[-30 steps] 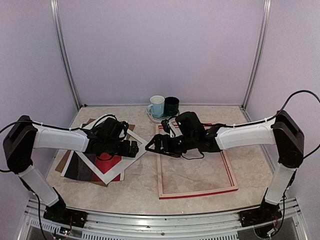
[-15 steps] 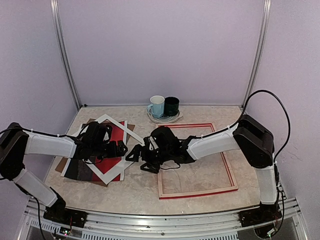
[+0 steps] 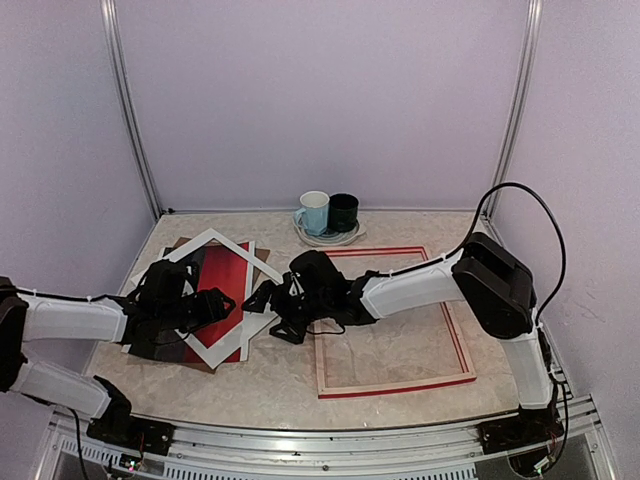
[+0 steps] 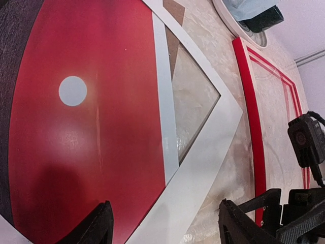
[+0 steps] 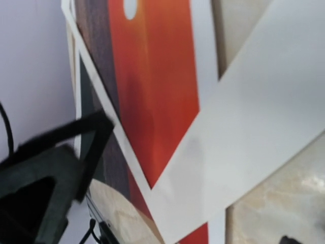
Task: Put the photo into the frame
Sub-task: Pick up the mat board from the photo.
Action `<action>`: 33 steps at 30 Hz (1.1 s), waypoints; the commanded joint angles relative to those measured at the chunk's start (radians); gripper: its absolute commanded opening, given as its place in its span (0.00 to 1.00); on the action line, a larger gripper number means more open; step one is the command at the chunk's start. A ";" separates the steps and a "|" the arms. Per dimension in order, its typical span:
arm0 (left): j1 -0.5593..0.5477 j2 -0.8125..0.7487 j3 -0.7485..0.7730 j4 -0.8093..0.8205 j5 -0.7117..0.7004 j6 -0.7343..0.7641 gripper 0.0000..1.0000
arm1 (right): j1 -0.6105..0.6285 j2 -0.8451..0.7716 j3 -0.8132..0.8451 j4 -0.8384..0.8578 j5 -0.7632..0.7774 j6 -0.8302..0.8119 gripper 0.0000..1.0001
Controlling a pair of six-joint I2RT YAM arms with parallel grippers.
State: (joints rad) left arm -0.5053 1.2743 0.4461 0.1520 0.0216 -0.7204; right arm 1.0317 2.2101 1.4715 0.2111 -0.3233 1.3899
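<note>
- Near edge of table [image 3: 270, 385]: the frame [image 3: 395, 387] is laid flat on the right half. Marbled top is seen through its opening, so nothing has been put in it. Judged to be parked there as the open target.
- Left of frame, slightly farther: the left gripper [image 4: 163, 209] is held low over the stack. Its fingers are seen apart in the wrist view, spanning the near corner of the white mat [image 4: 203, 168] and the red of the print beneath. Nothing is clamped between them. The straddle is judged to be a set-up for pinching an edge.
- The right gripper [image 3: 272, 312] is reached across from the right side to the stack's right-hand corner, jaws spread wide, nothing held. It is likely placed there to lift or steady the mat from the opposite side.
- The photo [image 3: 228, 275] is found on the left half of the table, face up, red sky and white sun showing. It is well apart from the frame's opening, so the task is judged barely begun.
- The mat is lain skewed across the photo, one corner overhanging toward the frame. While it rests there, the print is pinned and partly covered.
- A brown backing board [image 4: 175, 10] is glimpsed under the stack.
- Far edge: a light blue mug [image 3: 314, 212] and a dark mug [image 3: 343, 210] are set on a plate [image 3: 325, 240], clear of the work.
</note>
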 commanded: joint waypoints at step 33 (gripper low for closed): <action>0.028 -0.048 -0.259 0.229 0.176 -0.101 0.42 | 0.013 0.220 0.232 -0.032 0.046 0.155 0.99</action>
State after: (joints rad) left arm -0.4831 1.2022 0.2089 0.3248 0.1635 -0.8154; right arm 1.0340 2.3791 1.7020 0.1329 -0.2653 1.5391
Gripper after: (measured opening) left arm 0.419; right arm 0.992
